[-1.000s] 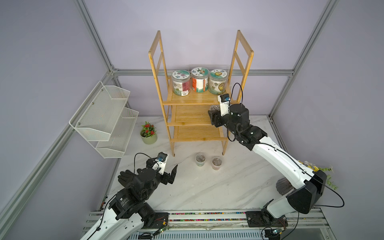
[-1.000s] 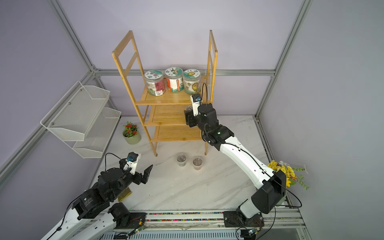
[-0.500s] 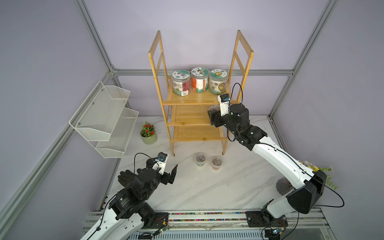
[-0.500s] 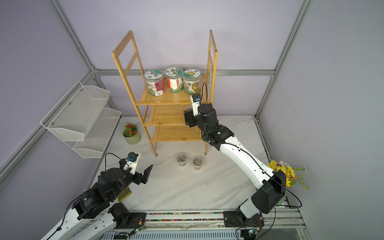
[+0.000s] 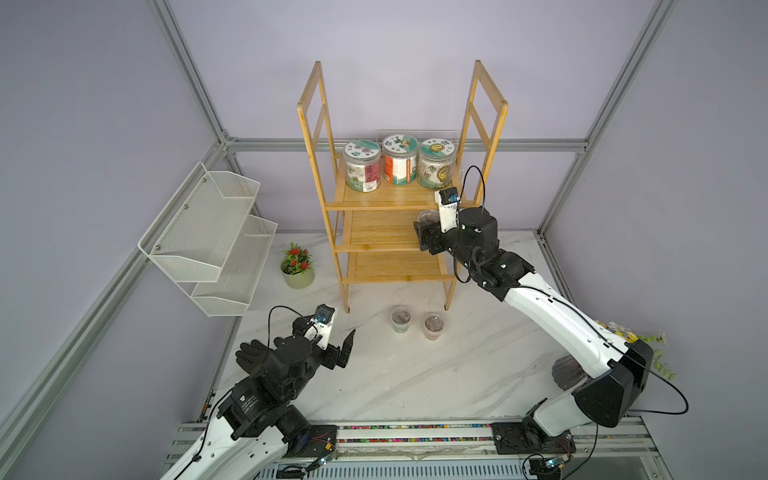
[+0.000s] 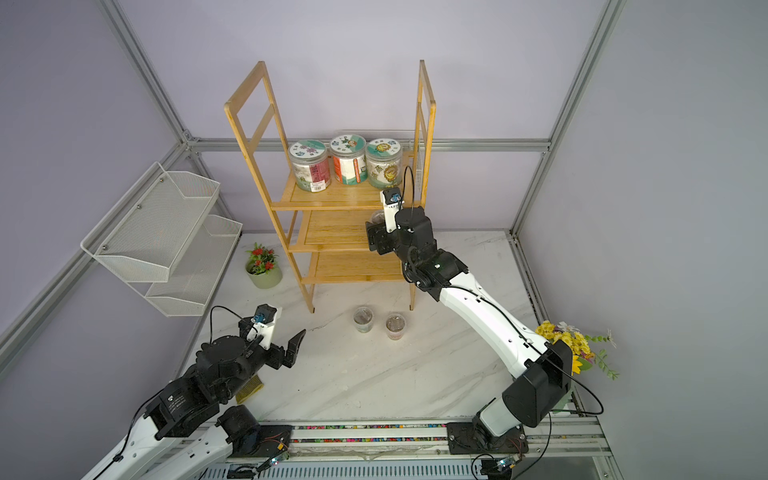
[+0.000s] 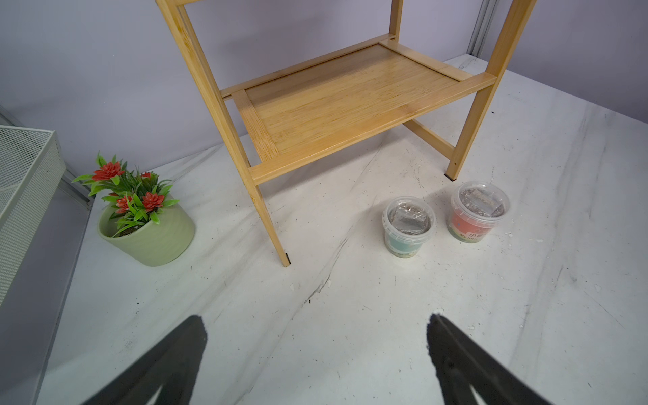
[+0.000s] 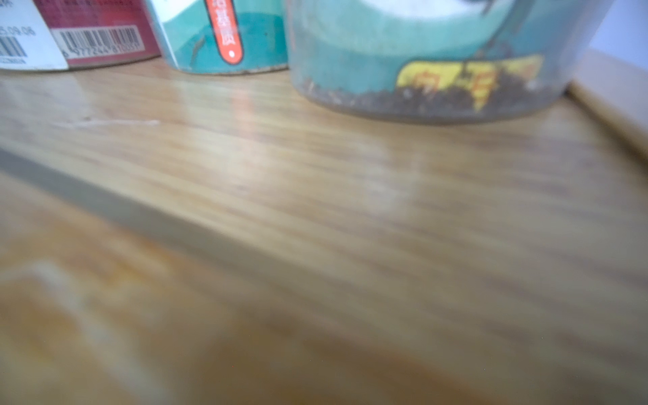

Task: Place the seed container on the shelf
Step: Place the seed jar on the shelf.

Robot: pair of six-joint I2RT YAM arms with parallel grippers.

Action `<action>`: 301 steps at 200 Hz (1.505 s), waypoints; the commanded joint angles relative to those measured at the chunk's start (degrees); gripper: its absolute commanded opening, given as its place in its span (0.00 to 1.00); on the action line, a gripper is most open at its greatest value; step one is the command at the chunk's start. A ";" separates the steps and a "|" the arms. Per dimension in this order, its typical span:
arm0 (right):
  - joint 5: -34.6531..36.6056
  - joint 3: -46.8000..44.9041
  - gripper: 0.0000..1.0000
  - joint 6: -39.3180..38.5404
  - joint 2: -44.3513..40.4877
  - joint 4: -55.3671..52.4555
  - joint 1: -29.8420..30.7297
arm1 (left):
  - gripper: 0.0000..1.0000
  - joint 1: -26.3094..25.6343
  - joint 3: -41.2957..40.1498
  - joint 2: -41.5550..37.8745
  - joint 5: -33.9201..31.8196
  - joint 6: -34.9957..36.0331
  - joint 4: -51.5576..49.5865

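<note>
Lilac walls [image 5: 395, 50]; white marble tabletop [image 5: 415, 382]

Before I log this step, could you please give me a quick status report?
Left gripper open, clear of shelf. Right gripper at middle tier with seed container; grip unclear. Nothing blocking.

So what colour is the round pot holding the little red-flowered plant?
The round plant pot is pale green, clearest in the left wrist view.

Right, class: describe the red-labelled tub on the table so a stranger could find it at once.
Find the tall bamboo shelf on the marble table. Just in front of its legs stand two small clear lidded tubs, side by side. Yours is the red-labelled tub; its neighbour has a teal label.
</note>
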 commanded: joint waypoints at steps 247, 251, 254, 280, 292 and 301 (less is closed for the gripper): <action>9.50 -13.68 0.97 -8.89 -13.65 8.22 2.51 | 1.00 -0.16 2.31 -0.66 -0.43 0.69 1.27; 9.59 -13.93 0.97 -8.72 -13.96 8.06 2.76 | 1.00 -0.16 2.27 -0.66 -0.32 0.76 1.22; 9.67 -14.11 0.98 -8.59 -14.28 8.08 2.82 | 1.00 -0.16 2.29 -0.66 -0.18 0.81 1.25; 12.14 -17.01 0.95 -8.60 -16.69 8.80 6.31 | 0.95 -0.15 2.41 -0.41 0.36 0.91 1.26; 14.05 -18.94 0.91 -8.99 -18.85 10.18 8.46 | 0.91 -0.16 2.41 -0.33 0.62 0.98 1.24; 15.21 -20.60 0.86 -8.93 -19.80 11.37 10.17 | 0.89 -0.14 2.37 -0.31 0.65 0.92 1.26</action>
